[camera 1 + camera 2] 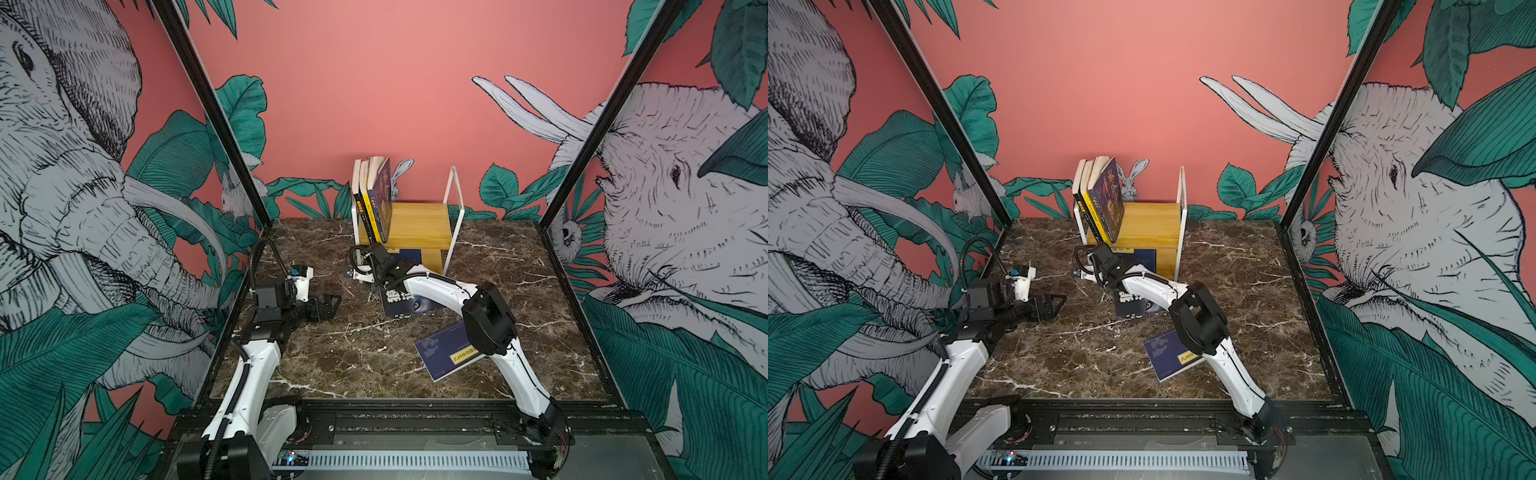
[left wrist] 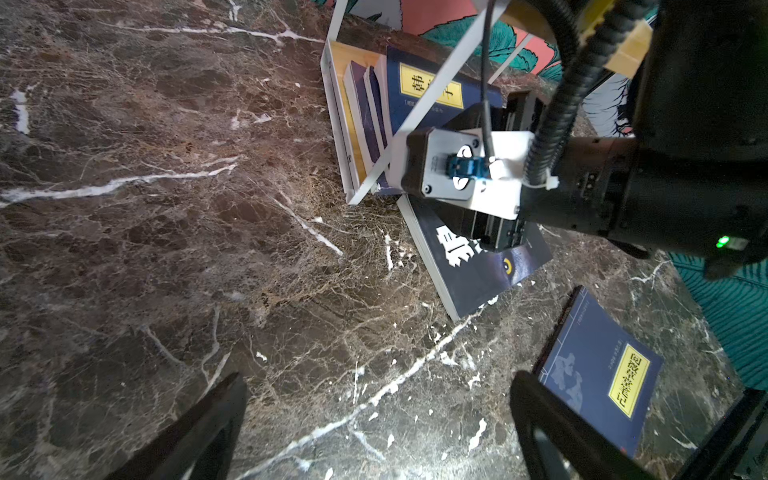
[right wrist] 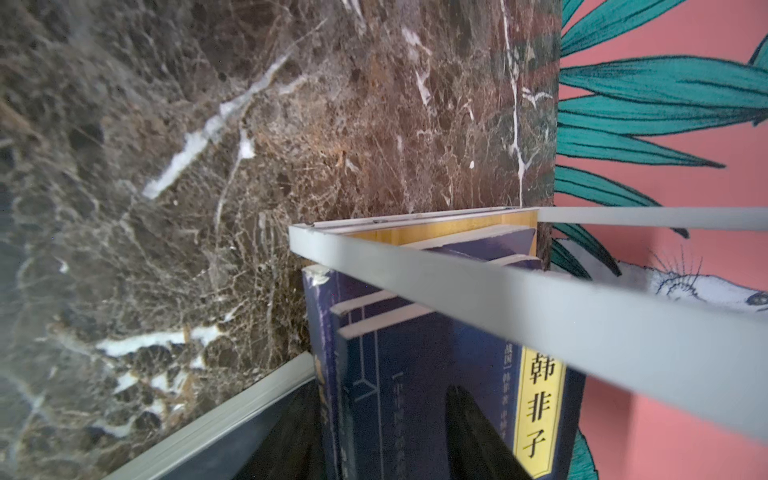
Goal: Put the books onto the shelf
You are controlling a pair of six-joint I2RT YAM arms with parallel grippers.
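**Marble worktop, shelf part filled, two books lying loose**

In both top views the shelf point(image 1: 419, 220) point(image 1: 1150, 226) stands at the middle of the back edge of the worktop point(image 1: 332, 365). On its upper board three upright books point(image 1: 374, 199) lean against the white frame at the end nearer the left edge: one black, one yellow, and a navy one outermost. A black book point(image 1: 399, 305) lies flat just in front of the shelf, partly under the right arm. A labelled navy book point(image 1: 440, 353) lies flat nearer the front edge, right of centre, and that arm covers one corner of it. The right tool point(image 1: 375, 251) is at the lower tier, at the end towards the left edge. The left tool point(image 1: 330, 305) hovers near the left edge, well apart from every book.

In the left wrist view the left tool's fingers point(image 2: 216, 415) are spread wide over bare marble and hold nothing. Beyond them lie the black book point(image 2: 478, 270) and the labelled navy book point(image 2: 598, 374). A stack of navy books point(image 2: 419, 87) lies flat in the lower tier.

In the right wrist view the navy books point(image 3: 407, 374) lie stacked behind a bar of the white frame point(image 3: 540, 316), and the top one shows a yellow label. The right tool's dark fingers point(image 3: 469, 432) are partly apart, one on each side of the near edge of these books. I cannot tell whether they are pressing on them.
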